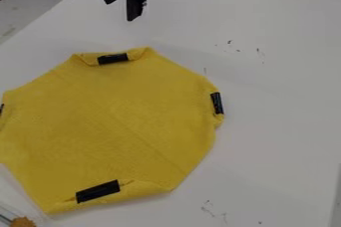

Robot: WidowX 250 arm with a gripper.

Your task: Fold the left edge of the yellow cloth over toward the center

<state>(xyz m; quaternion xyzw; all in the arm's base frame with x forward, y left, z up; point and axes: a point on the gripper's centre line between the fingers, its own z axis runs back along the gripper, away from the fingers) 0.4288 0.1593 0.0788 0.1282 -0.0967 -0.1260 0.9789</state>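
My gripper (120, 11): far side, left of centre, jaws wide, empty | Yellow cloth (110, 121): left, nearer, spread, edges folded in | Judgement: any pinch by the far black strip (112, 58) wants shallow, slow closing (limp fabric probably bunches).

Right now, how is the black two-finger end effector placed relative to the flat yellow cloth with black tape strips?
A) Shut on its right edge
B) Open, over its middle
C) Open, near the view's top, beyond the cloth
C: the end effector hangs near the view's top edge, fingers spread, and the yellow cloth lies lower down.
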